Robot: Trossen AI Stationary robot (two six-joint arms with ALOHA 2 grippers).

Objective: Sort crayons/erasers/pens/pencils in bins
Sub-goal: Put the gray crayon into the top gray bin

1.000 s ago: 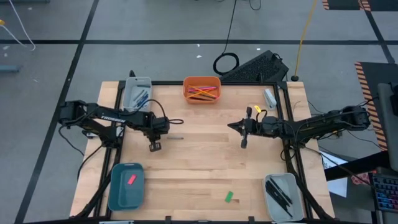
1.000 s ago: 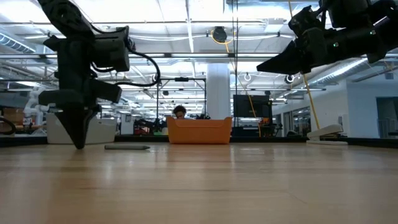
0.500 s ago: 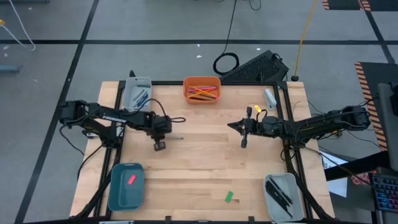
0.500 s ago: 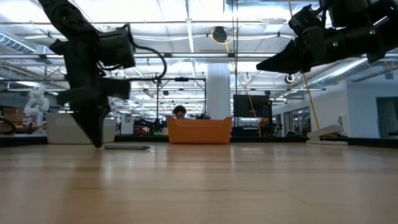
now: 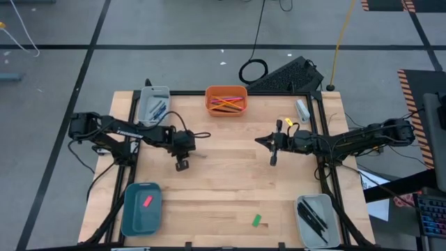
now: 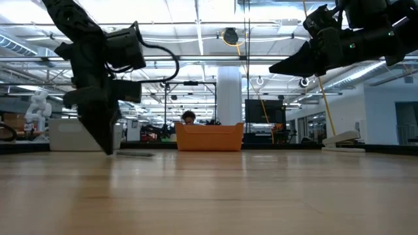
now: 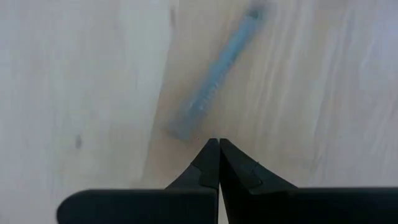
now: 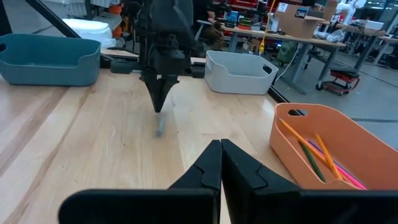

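A grey crayon [image 7: 214, 71] lies flat on the bare wood left of the table's middle [image 5: 198, 155]. My left gripper [image 7: 219, 143] is shut and points down, its tips low over the table [image 6: 110, 151], just short of one end of the crayon; I see a small gap between them. My right gripper [image 5: 273, 159] is shut and hangs well above the table right of the middle [image 6: 274, 68], holding nothing. A green eraser [image 5: 257, 220] lies on the wood near the front edge.
An orange bin [image 5: 226, 100] with pencils stands at the far edge, with a pale grey bin [image 5: 153, 103] at the far left. A teal bin [image 5: 142, 208] with a pink eraser is at the near left, and a grey bin [image 5: 318, 219] with pens at the near right.
My left gripper has moved low over the table toward the right edge, closing in on the grey crayon, and has tipped a little. The crayon has turned a little.
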